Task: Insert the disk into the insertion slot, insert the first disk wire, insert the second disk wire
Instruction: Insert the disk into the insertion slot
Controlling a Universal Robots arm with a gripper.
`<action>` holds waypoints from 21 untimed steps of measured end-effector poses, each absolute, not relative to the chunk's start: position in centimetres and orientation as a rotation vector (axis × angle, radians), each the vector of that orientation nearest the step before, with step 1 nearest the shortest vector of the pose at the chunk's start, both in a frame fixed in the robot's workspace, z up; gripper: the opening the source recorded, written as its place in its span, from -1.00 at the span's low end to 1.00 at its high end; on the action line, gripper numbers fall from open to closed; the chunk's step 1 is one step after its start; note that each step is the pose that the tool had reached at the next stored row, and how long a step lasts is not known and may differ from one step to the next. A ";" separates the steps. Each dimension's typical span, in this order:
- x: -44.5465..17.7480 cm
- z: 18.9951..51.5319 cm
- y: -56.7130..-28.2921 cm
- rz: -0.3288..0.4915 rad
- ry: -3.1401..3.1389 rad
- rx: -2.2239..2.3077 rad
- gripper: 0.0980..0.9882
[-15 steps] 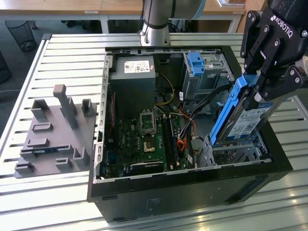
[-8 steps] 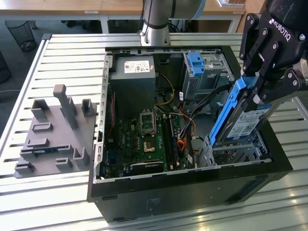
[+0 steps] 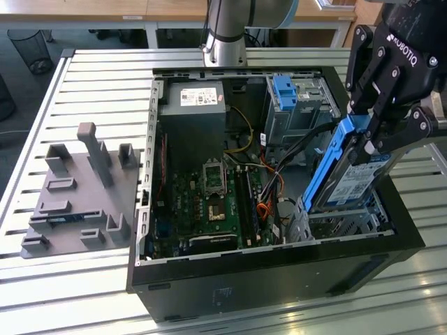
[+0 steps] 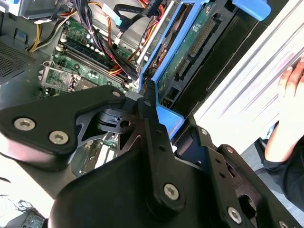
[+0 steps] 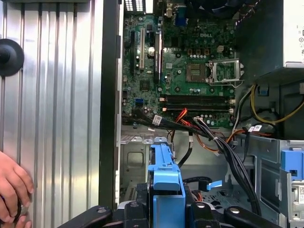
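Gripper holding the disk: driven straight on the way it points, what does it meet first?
Most likely the low silver drive cage just below: the disk in the gripper hangs tilted over it. Depth is unclear, though.

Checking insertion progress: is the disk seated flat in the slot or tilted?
Tilted, not seated. In the exterior view the gripper holds the disk steeply angled, lower end at the insertion slot.

Exterior overhead; wrist views behind gripper (image 5: 166, 210)
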State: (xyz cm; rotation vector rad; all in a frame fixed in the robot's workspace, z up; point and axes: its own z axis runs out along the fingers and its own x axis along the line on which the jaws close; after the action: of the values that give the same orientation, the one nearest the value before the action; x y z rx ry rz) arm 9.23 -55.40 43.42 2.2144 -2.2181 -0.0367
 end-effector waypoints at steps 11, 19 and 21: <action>9.1 42.5 -55.4 -0.037 -2.218 2.214 -0.40; 9.1 42.0 -55.4 -0.037 -2.218 2.214 -0.40; 9.1 41.9 -55.4 -0.037 -2.218 2.214 -0.40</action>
State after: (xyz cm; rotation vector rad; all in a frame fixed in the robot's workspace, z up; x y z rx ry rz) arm 9.13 -55.40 41.88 2.2143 -2.2180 -0.0367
